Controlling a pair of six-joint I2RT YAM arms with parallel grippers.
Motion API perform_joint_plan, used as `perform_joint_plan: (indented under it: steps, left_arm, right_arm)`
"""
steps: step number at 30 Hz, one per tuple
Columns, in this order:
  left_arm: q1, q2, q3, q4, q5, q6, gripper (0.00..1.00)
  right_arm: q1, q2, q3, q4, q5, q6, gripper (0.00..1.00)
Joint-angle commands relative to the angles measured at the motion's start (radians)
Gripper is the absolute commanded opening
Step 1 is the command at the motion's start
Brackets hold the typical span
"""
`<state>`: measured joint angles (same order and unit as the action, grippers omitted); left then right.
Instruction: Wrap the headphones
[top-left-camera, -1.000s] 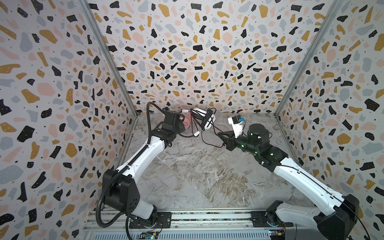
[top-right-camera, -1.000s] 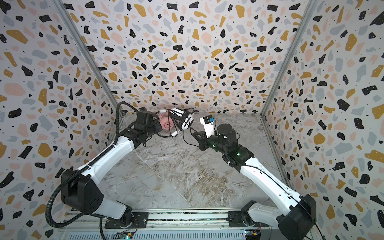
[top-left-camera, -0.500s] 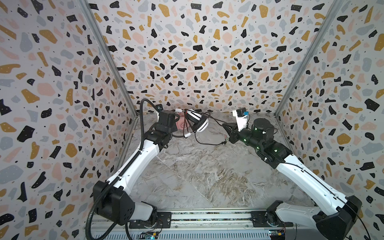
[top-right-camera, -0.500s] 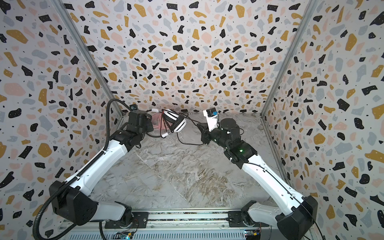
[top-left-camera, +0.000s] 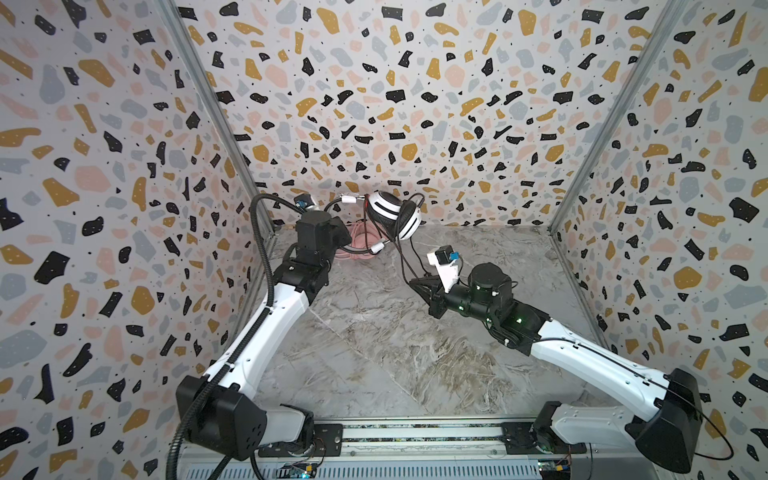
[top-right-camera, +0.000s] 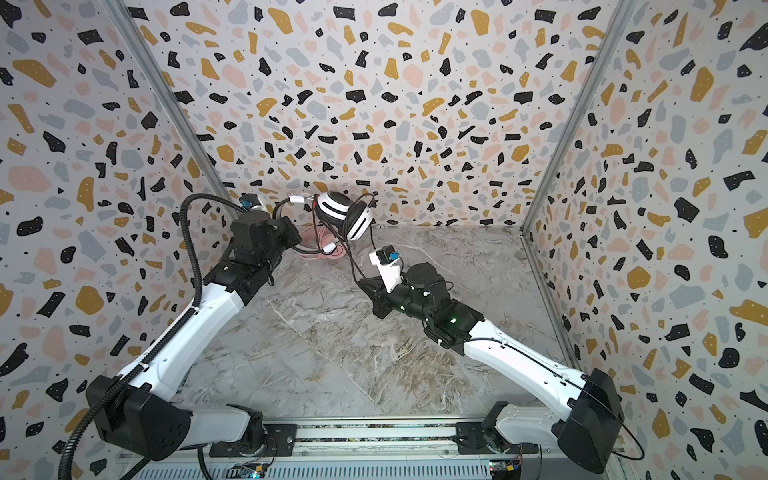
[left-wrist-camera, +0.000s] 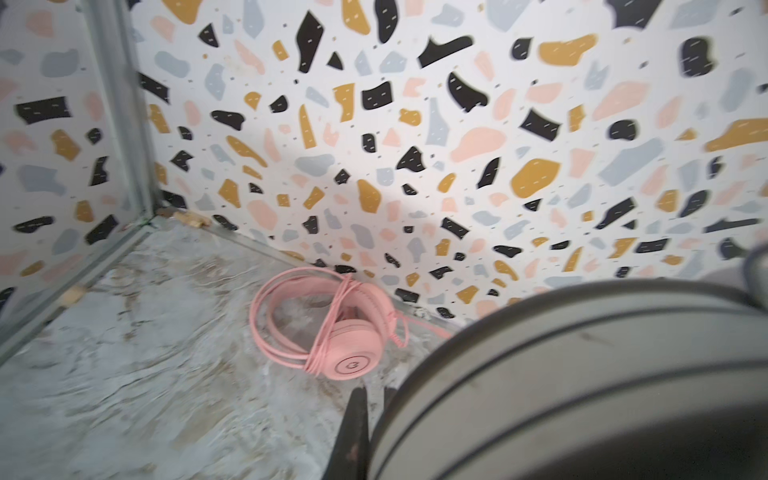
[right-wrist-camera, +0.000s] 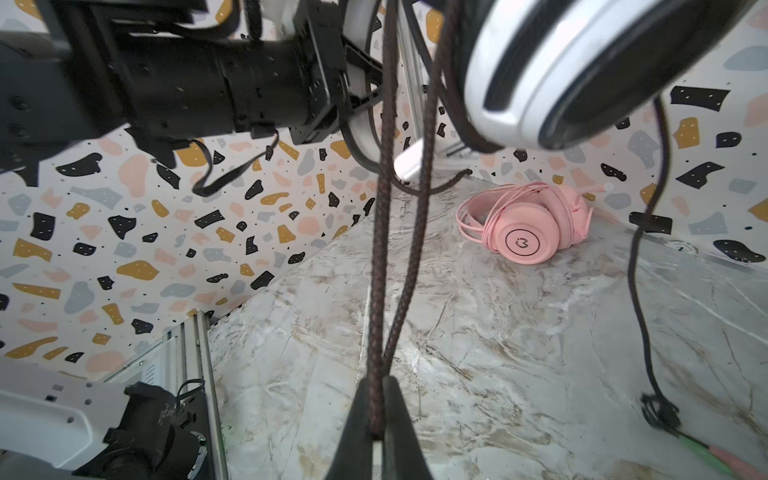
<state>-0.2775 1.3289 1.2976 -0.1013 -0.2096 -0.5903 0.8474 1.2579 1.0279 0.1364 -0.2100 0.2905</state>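
Observation:
The white headphones (top-left-camera: 394, 214) (top-right-camera: 341, 214) with black stripes hang in the air near the back wall. My left gripper (top-left-camera: 351, 247) (left-wrist-camera: 374, 401) is shut on their headband (left-wrist-camera: 582, 374), which fills the lower right of the left wrist view. Their black braided cord (top-left-camera: 402, 262) (right-wrist-camera: 380, 249) runs down to my right gripper (top-left-camera: 415, 284) (top-right-camera: 363, 284) (right-wrist-camera: 376, 415), which is shut on it above the floor. The cord's plug end (right-wrist-camera: 660, 411) dangles loose. The pink headphones (top-left-camera: 362, 245) (left-wrist-camera: 349, 332) (right-wrist-camera: 528, 226) lie on the floor at the back left, with their pink cord wound around them.
Terrazzo-patterned walls (top-left-camera: 415, 104) close in the back and both sides, with metal corner posts (top-left-camera: 232, 145). The floor is grey marble (top-left-camera: 374, 353). A metal rail (top-left-camera: 415, 432) with both arm bases runs along the front edge.
My left arm has drawn back toward the back left corner and lifted the white headphones higher. My right gripper has shifted left with the cord still in it.

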Motion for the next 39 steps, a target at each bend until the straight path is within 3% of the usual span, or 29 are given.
perform_joint_plan:
  steps: [1,5,10,18,25,27,30,39]
  left_arm:
    - [0.022,-0.057,0.026,0.278,0.120,-0.144,0.00]
    - [0.022,-0.056,0.082,0.278,0.222,-0.146,0.00]
    - [0.022,-0.071,0.117,0.235,0.299,-0.100,0.00]
    - [0.023,-0.075,0.129,0.162,0.287,0.010,0.00]
    - [0.023,-0.048,0.167,0.142,0.320,0.030,0.00]
    - [0.024,-0.049,0.171,0.136,0.326,0.032,0.00]
    - [0.023,-0.057,0.171,0.123,0.325,0.037,0.00]
    - [0.023,-0.065,0.185,0.103,0.348,0.024,0.00]
  right_arm:
    - [0.005,0.073,0.040,0.007,0.008,0.006,0.02]
    - [-0.009,0.191,0.084,0.028,0.009,0.001,0.04]
    - [-0.086,0.184,0.081,0.123,0.002,0.043,0.08]
    - [-0.130,0.038,0.007,0.172,-0.051,0.009,0.34]
    - [-0.222,0.011,-0.079,0.194,-0.156,0.061,0.49]
    - [-0.258,0.041,-0.076,0.249,-0.242,0.099,0.57]
    - [-0.260,0.108,-0.038,0.300,-0.271,0.090,0.73]
    - [-0.278,0.398,0.160,0.347,-0.226,0.064,0.77]
